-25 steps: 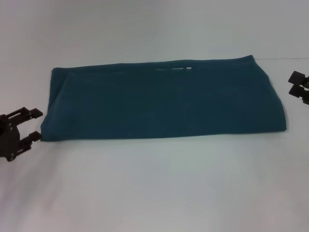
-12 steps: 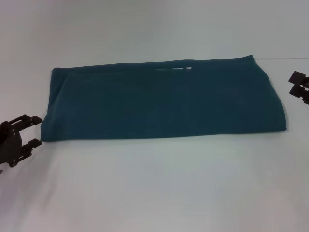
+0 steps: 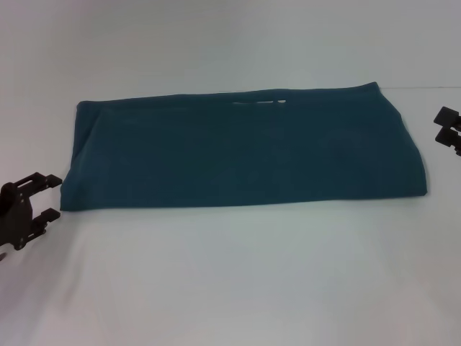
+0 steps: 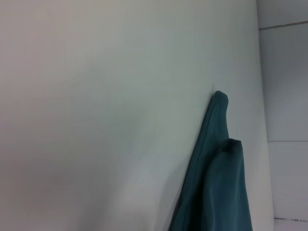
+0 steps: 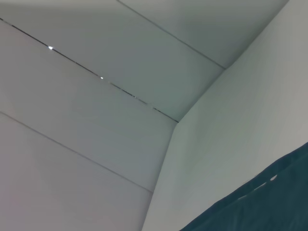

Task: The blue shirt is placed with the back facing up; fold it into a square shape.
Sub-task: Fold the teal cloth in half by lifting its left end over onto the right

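The blue shirt [image 3: 245,148] lies flat on the white table, folded into a long horizontal band with a bit of white lettering showing at its far edge. My left gripper [image 3: 45,196] sits low beside the shirt's near left corner, open and holding nothing. My right gripper [image 3: 448,127] hovers just off the shirt's right end at the frame edge, open and apart from the cloth. The left wrist view shows a folded end of the shirt [image 4: 219,178]; the right wrist view catches a shirt edge [image 5: 260,207].
The white table [image 3: 230,281] stretches wide in front of the shirt. Its far edge and panelled wall [image 5: 86,96] show in the right wrist view.
My left gripper has drifted down, still beside the shirt's corner. My right gripper has edged a little to the right. The shirt has not moved.
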